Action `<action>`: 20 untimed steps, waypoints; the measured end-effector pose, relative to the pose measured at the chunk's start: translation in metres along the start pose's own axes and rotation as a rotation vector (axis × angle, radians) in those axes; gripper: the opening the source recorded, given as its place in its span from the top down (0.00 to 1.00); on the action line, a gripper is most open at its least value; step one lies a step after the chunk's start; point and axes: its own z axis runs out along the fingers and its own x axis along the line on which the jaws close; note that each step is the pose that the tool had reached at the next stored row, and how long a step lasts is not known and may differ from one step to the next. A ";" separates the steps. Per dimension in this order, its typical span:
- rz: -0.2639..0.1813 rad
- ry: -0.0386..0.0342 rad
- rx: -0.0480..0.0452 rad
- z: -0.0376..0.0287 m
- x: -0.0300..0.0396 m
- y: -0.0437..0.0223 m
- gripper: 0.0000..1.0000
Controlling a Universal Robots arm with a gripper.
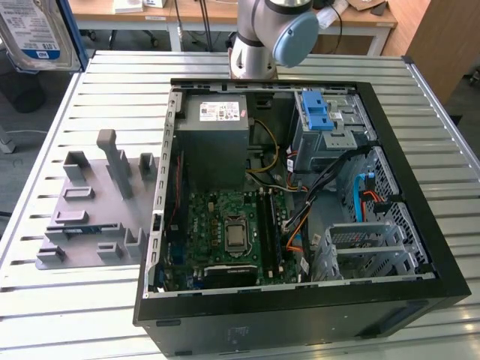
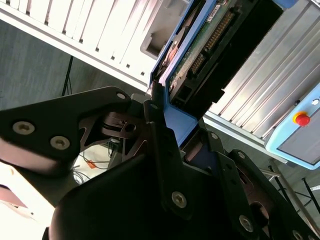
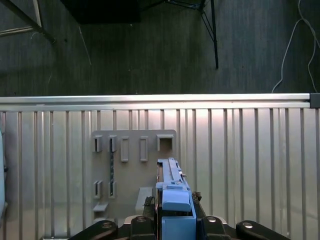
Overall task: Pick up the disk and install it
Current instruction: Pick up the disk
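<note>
the slatted table [image 3: 240, 165] lies below with lots of open room. the gripper [image 3: 174, 212] pinches the disk [image 3: 170, 175] by its blue edges, over the grey plate [image 3: 132, 167].

You can't read any words or numbers here. The disk [image 1: 34, 34], up in the corner at the exterior view's left, has a white and blue label with dark print, but the letters are too small to tell. Inside the computer case [image 1: 300, 315], the grey box [image 1: 214, 139] has a white sticker [image 1: 219, 112] with tiny marks and lines of print, and you can't read those either. A few pale marks [image 1: 238, 330] sit low on the case's black outer wall, too faint to make out. In the second wrist view, a blue and white box [image 2: 295, 140] has a round red button [image 2: 300, 119], with no letters you can read.
</note>
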 end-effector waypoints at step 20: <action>0.000 0.0001 -0.0004 -0.0003 0.0122 -0.0380 0.64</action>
